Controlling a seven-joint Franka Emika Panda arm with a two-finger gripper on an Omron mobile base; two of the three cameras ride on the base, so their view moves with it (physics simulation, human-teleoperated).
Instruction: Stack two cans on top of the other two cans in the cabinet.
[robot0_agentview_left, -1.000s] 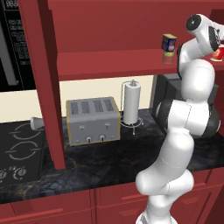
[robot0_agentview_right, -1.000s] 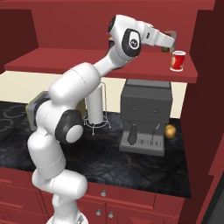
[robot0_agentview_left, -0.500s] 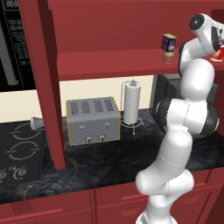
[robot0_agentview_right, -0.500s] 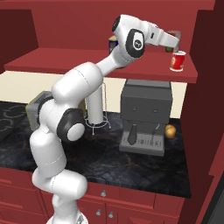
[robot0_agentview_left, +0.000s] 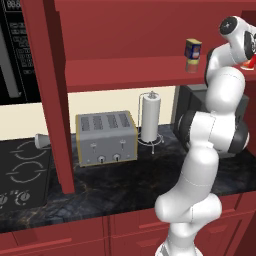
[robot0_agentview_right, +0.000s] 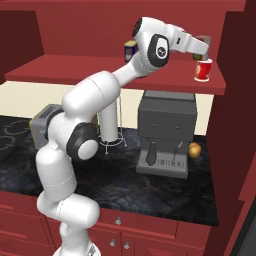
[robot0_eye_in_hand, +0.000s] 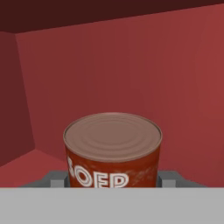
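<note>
Left base view: the blue-and-yellow can (robot0_agentview_left: 193, 48) sits atop a tan can (robot0_agentview_left: 192, 65) on the cabinet (robot0_agentview_left: 125, 72) shelf. Right base view: the gripper (robot0_agentview_right: 201, 51) hovers above the red-and-white can (robot0_agentview_right: 202, 70), carrying a dark red can (robot0_agentview_right: 201, 42). Hand view: its fingers (robot0_eye_in_hand: 56, 179) pinch that can's sides.

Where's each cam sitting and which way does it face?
Left base view: behind-left of the arm, facing the cabinet; arm at right.
Right base view: behind-right, same cabinet; arm at left.
Hand view: on the hand, facing the cabinet's right side wall; gripper closed on a lettered can.
Both base views share the blue can.
</note>
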